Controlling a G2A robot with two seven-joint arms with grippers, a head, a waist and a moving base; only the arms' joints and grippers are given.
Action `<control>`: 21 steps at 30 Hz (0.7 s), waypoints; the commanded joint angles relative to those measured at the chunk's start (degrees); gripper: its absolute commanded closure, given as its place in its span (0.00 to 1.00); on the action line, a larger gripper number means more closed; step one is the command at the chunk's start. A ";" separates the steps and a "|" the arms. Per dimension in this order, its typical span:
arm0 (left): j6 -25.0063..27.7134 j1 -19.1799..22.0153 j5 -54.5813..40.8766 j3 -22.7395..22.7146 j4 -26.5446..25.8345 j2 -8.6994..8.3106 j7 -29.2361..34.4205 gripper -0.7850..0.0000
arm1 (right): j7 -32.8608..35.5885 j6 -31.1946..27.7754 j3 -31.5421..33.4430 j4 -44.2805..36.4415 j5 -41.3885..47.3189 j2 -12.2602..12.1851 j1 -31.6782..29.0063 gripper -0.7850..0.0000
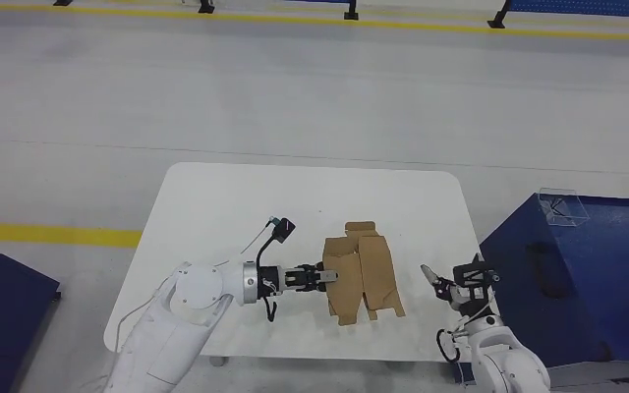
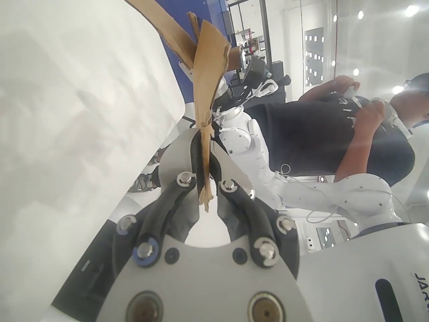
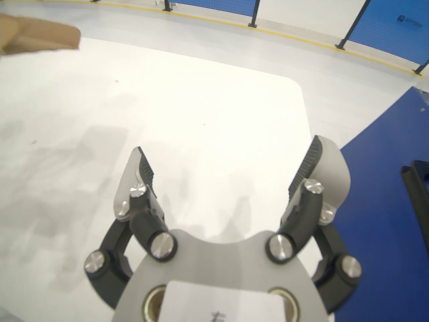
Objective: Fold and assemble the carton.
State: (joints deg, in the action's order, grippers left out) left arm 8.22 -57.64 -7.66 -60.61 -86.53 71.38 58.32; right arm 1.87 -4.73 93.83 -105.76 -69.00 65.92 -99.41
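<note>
A flat brown carton (image 1: 362,275) hangs well above the white table (image 1: 246,206), near its front edge. My left gripper (image 1: 322,277) is shut on the carton's left edge. In the left wrist view the gripper (image 2: 205,150) pinches the cardboard edge, and the carton (image 2: 207,78) stretches away from it with its flaps bent. My right gripper (image 1: 442,283) stands open to the right of the carton, over the table's front right corner. In the right wrist view that gripper (image 3: 231,155) has nothing between its fingers, and a carton flap (image 3: 37,36) shows far off.
A blue bin (image 1: 565,275) stands just off the table's right side, with a clear box (image 1: 562,206) on its top corner. Another blue object (image 1: 20,290) sits off the left side. Bare table lies behind and left of the carton.
</note>
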 commanded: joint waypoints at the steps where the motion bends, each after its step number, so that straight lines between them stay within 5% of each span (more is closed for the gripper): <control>1: 0.50 -0.52 -0.18 -0.04 -0.63 0.02 -1.27 1.00 | 2.25 -3.46 1.95 -1.56 10.02 0.03 -0.54 0.00; 7: 2.06 -2.32 -3.85 -0.76 -2.83 -0.27 -0.18 1.00 | 15.68 -11.14 7.09 -2.09 40.02 -0.11 1.08 0.00; 12: 2.16 -2.43 -7.43 -0.57 -2.32 -0.37 2.61 1.00 | 37.97 -6.17 10.22 4.16 66.06 -1.03 9.14 0.00; 21: 0.01 -0.21 -9.78 2.16 0.28 0.19 2.18 1.00 | 69.65 -8.00 7.30 12.88 80.36 -2.93 19.09 0.00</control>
State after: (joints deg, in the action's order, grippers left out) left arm 8.97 -58.18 -16.75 -58.79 -86.58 71.49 60.22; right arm 67.92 -12.53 101.40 -93.52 9.58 63.10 -80.80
